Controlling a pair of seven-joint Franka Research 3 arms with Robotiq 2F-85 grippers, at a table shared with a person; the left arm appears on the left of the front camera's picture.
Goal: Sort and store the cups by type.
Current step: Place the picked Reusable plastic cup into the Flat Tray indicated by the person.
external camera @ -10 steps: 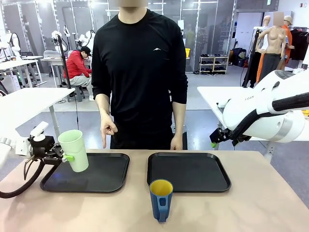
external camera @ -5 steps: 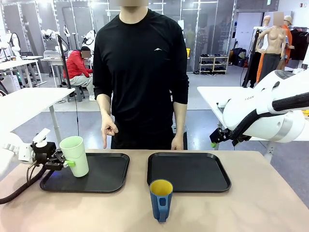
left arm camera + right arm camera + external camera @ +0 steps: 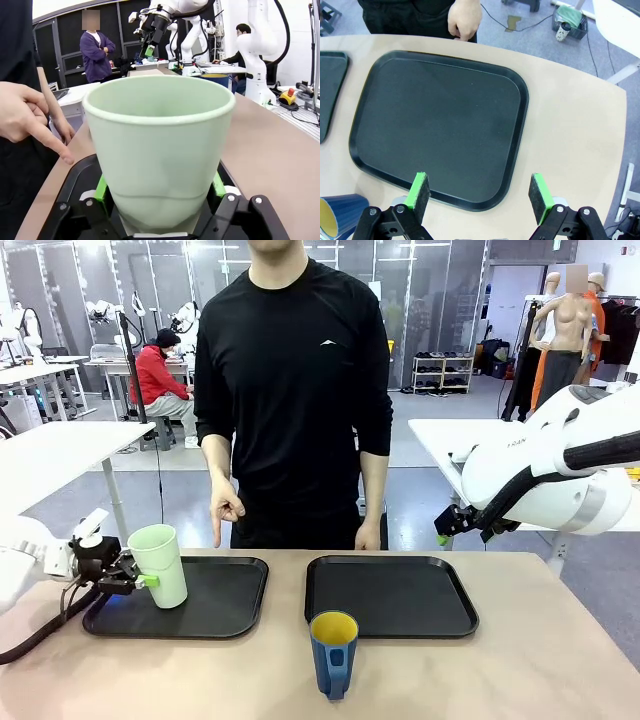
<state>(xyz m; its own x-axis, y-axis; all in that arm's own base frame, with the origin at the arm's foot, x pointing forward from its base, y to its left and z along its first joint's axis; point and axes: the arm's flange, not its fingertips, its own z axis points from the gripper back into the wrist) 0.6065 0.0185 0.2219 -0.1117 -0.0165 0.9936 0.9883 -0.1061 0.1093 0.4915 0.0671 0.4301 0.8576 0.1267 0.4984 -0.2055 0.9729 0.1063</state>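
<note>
We see the left gripper [image 3: 138, 581] has lowered the mint tumbler [image 3: 160, 565] upright onto the left tray [image 3: 235, 605], still clamped on it. Release looks next. The blue mug [image 3: 333, 652] sits right of that tray. The right gripper [image 3: 479, 182] is spread wide, empty.

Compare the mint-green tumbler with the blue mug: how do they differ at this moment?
The tumbler is tall, pale mint-green and handleless; the mug is shorter, dark blue with a yellow inside and a handle. The tumbler is clamped in the left tool at the left tray; the mug stands free on the bare table. The tumbler leans slightly; the mug is upright. Both have their mouths up.
</note>
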